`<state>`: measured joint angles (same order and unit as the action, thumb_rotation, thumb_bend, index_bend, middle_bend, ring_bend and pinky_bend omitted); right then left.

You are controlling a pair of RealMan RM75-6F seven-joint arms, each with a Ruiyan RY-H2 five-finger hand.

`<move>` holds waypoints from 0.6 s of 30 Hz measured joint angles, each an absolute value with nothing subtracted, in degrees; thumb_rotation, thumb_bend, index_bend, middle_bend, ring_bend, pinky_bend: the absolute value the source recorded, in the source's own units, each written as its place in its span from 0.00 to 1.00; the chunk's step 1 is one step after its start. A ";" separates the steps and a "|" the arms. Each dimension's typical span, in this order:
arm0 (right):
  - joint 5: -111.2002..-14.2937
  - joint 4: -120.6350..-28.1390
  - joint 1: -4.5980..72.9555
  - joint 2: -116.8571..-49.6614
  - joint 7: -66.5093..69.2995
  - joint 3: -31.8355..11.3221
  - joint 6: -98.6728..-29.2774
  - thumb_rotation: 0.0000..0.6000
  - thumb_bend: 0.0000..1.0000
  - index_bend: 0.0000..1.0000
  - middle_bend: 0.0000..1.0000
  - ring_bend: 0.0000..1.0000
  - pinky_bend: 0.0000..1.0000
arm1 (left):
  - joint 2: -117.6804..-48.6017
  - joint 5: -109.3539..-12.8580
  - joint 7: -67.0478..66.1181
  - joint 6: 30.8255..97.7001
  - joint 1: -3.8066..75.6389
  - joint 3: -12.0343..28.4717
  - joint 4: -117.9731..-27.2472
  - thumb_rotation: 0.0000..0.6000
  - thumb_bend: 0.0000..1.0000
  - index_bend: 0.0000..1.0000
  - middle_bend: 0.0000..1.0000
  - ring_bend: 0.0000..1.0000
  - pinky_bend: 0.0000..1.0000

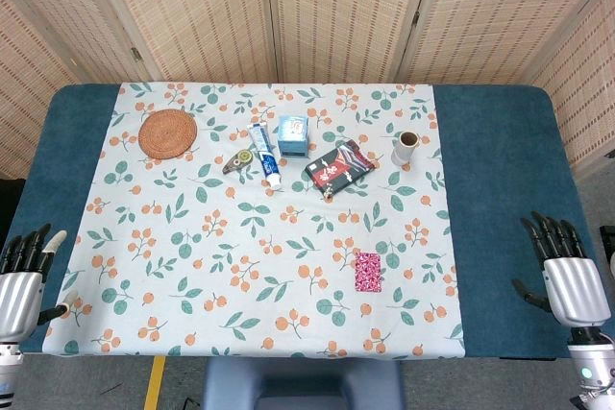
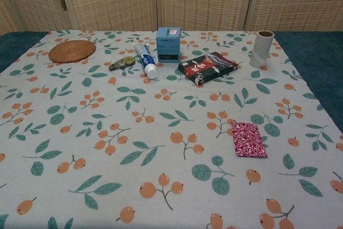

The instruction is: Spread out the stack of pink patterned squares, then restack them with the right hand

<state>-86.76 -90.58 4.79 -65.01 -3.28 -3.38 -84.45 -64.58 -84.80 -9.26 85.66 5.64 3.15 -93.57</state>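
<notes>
Head view: stack of pink patterned squares [image 1: 368,272] lying toward the table's [image 1: 490,237] front edge, right of centre; left hand [image 1: 23,271] and right hand [image 1: 564,266] at opposite side edges, released, fingers apart, apparently holding nothing. Chest view: stack [image 2: 248,139] flat, untouched, no hands visible.

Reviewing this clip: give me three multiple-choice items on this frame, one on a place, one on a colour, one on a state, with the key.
1. Where does the stack of pink patterned squares lie?
A. On the woven coaster
B. On the near right part of the floral cloth
C. In the left hand

2. What colour is the small box beside the toothpaste tube?
A. Light blue
B. Red
C. Yellow

3. How is the right hand?
A. Gripping the stack
B. Pressing on the cup
C. Empty, fingers apart, at the table's edge

Key: 1 B, it lies flat there, neatly stacked. 2 A, both views show it light blue. 3 C, it holds nothing, well apart from the stack.
</notes>
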 measured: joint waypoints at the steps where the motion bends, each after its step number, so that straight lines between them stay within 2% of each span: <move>1: -86.74 -90.60 4.80 -64.97 -3.22 -3.39 -84.41 1.00 0.26 0.00 0.06 0.02 0.00 | -64.58 -84.77 -9.38 85.61 5.66 3.14 -93.58 1.00 0.28 0.13 0.03 0.04 0.00; 18: -87.44 -91.20 4.76 -63.90 -1.01 -2.58 -83.75 1.00 0.26 0.00 0.08 0.03 0.00 | -64.87 -84.90 -9.63 86.02 5.30 2.84 -93.52 1.00 0.28 0.13 0.03 0.04 0.00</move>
